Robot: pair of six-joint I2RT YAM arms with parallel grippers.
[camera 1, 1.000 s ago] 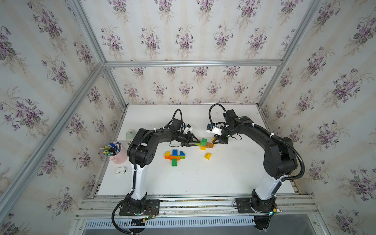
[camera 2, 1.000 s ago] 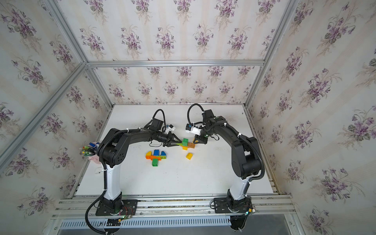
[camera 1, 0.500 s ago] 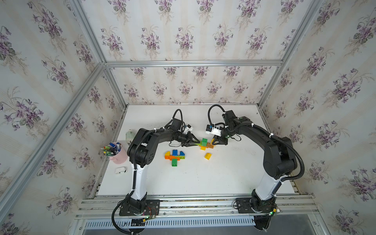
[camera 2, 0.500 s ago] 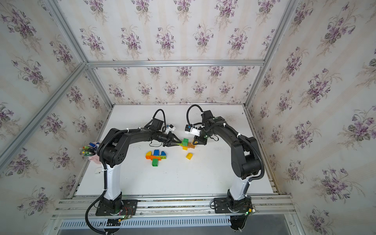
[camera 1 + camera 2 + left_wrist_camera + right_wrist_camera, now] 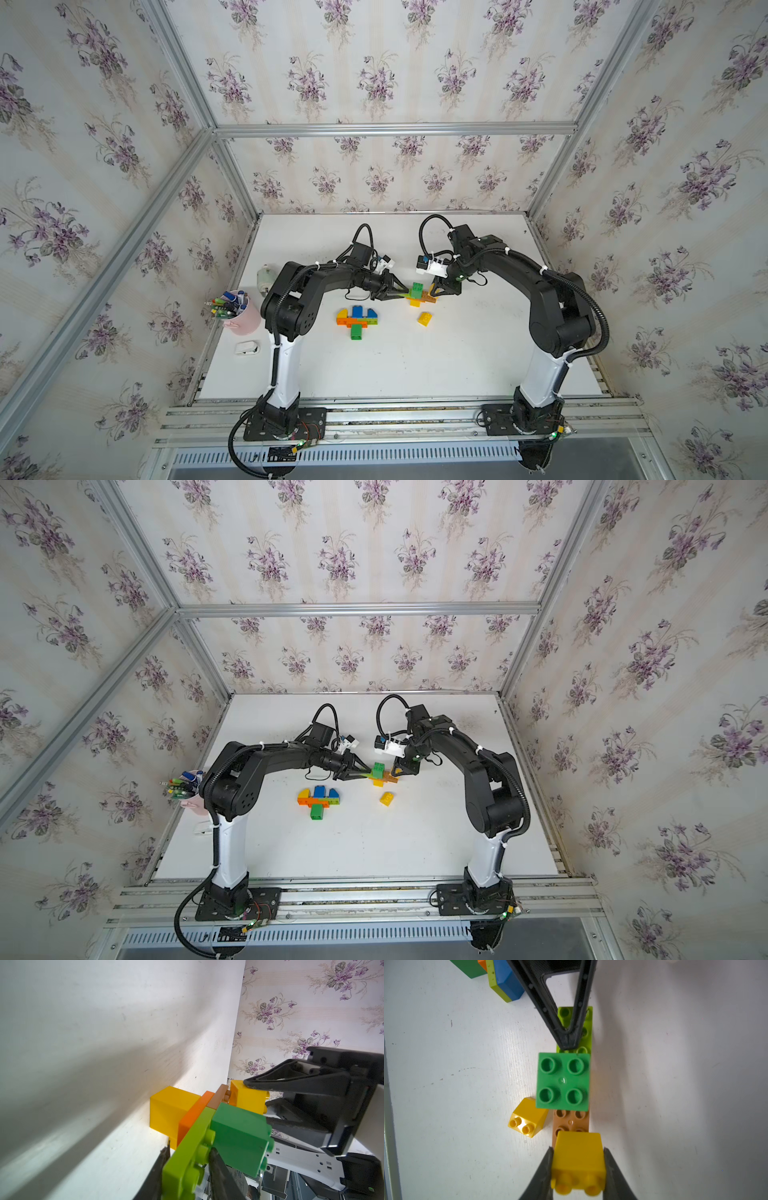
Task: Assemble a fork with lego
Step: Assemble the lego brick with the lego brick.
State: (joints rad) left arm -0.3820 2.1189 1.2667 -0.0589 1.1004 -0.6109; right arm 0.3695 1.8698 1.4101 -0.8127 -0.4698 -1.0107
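Observation:
A small lego assembly lies mid-table: a lime plate and a brown plate [image 5: 571,1122] end to end, with an orange plate beneath joining them. A dark green square brick [image 5: 562,1080] sits on top and a yellow brick [image 5: 166,1111] underneath. My left gripper [image 5: 189,1153] is shut on the lime plate's end. My right gripper [image 5: 578,1151] is shut on another yellow brick [image 5: 578,1159], held tilted against the brown plate's studs. In both top views the grippers [image 5: 401,291] [image 5: 395,771] meet at this assembly from opposite sides.
A loose yellow sloped brick [image 5: 424,318] lies just in front of the assembly. A second lego build [image 5: 357,318] of orange, blue, yellow and green bricks lies nearer the left arm. A pink cup of marker pens [image 5: 239,316] and a small white object [image 5: 247,348] are at the table's left edge.

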